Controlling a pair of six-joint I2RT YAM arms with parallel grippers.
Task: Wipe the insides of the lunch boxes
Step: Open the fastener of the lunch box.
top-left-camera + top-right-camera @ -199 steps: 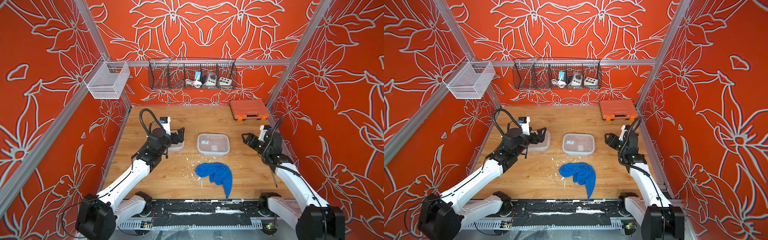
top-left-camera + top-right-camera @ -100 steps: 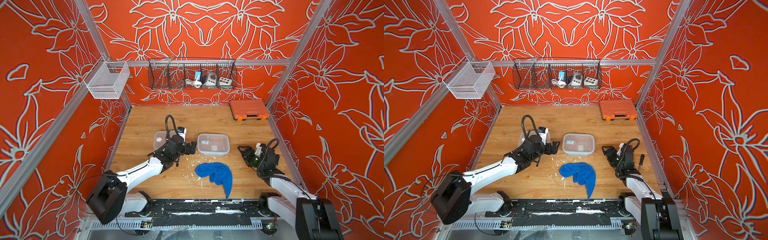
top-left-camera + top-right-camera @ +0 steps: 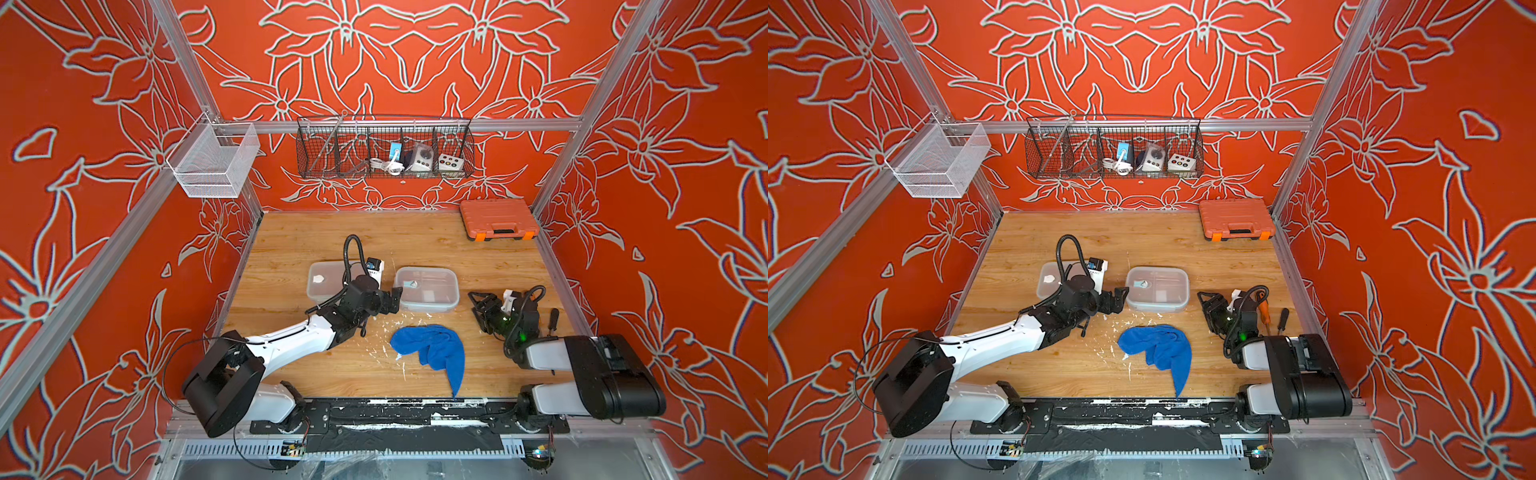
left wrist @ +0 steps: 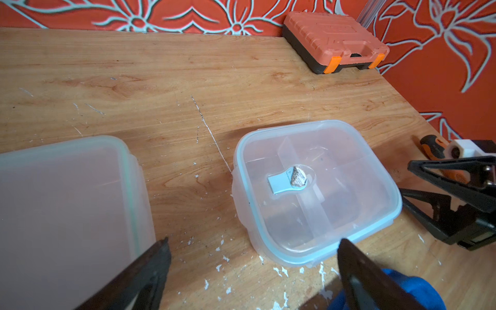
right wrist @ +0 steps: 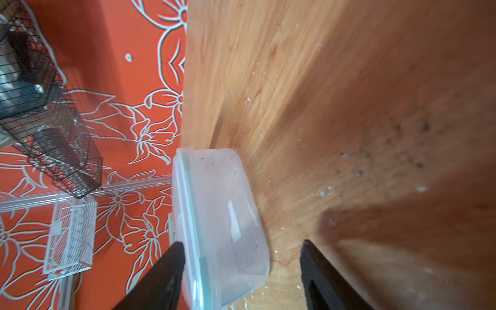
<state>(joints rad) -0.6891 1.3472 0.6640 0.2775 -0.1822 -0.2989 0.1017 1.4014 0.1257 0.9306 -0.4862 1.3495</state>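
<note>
Lunch box (image 3: 427, 289), translucent divided plastic: light, stiff, slick; I'd pinch lid rim (image 3: 398, 281) at 9 o'clock. Left gripper (image 3: 394, 298), right gripper (image 3: 474, 309) both parted, empty.

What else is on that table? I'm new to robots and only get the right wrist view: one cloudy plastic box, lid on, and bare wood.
Observer: A second lunch box, lid on too, stands beside yours without touching it.
Operator: Is there anything to wipe with?
Observer: A blue cloth lies crumpled on the table, nearer the robot than both boxes. No gripper touches it.
Operator: Where's the other arm?
Observer: The left gripper is open and empty, close to a corner of your box, the divided lunch box.
</note>
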